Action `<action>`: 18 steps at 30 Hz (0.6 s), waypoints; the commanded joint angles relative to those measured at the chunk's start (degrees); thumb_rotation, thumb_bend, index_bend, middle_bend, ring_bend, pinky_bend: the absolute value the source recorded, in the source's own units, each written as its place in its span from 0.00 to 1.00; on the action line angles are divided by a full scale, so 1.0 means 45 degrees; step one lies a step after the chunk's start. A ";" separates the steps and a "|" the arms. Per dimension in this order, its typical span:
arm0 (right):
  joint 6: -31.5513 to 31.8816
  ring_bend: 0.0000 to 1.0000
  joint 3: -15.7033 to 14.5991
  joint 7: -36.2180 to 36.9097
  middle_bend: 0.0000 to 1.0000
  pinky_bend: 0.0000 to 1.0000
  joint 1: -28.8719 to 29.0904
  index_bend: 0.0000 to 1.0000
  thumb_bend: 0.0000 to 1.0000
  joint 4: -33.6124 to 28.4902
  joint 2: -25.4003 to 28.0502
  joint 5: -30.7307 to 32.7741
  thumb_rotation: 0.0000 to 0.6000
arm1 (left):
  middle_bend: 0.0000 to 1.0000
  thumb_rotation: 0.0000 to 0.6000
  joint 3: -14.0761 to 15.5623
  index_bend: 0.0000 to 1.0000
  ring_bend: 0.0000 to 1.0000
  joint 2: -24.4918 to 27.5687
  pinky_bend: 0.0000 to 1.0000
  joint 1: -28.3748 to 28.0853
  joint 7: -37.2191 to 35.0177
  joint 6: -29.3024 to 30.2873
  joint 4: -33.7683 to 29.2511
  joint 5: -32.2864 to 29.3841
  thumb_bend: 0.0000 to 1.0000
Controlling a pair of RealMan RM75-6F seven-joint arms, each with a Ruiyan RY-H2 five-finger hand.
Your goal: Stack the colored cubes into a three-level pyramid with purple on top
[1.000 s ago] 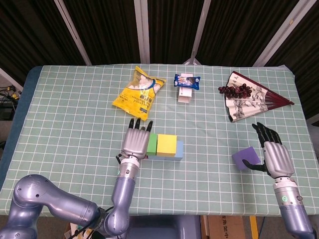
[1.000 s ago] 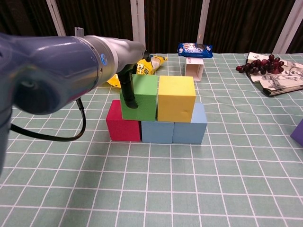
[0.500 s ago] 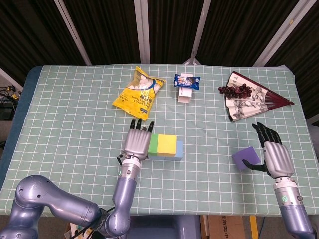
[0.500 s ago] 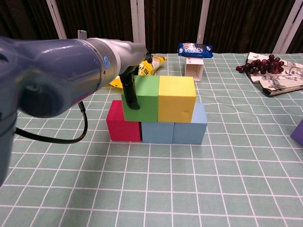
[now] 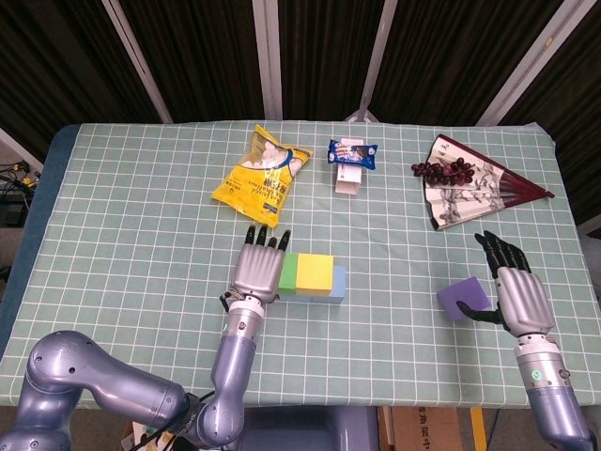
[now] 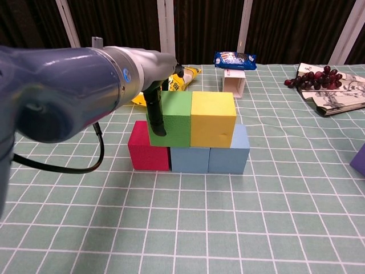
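Two levels of cubes stand mid-table. A red cube and two blue cubes form the bottom row. On them sit a green cube and a yellow cube, side by side and touching. My left hand lies against the green cube's left side, fingers stretched forward; one dark finger hangs over its front face. The purple cube rests on the cloth at the right, only its corner visible in the chest view. My right hand stands open just right of it.
At the back of the green checked tablecloth lie a yellow snack bag, a small white box with a blue wrapper and a folding fan with dark grapes. The table's front edge runs close below both hands.
My left hand has nudged the green cube to the right, closing the small gap to the yellow cube. The right hand and purple cube have not moved.
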 commanded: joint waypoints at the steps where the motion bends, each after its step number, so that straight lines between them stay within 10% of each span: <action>1: -0.0028 0.00 -0.0008 0.0012 0.00 0.00 0.0005 0.00 0.20 0.0007 0.0001 0.0013 1.00 | 0.15 1.00 0.0010 0.00 0.02 0.0044 0.02 0.0033 0.0018 -0.0010 -0.0046 -0.0025 0.13; 18: -0.0044 0.00 -0.0028 -0.0112 0.00 0.00 0.0039 0.00 0.20 0.0202 -0.0062 0.0079 1.00 | 0.06 1.00 0.0052 0.00 0.00 0.1725 0.00 0.1042 -0.1246 0.0181 -0.3050 0.1450 0.04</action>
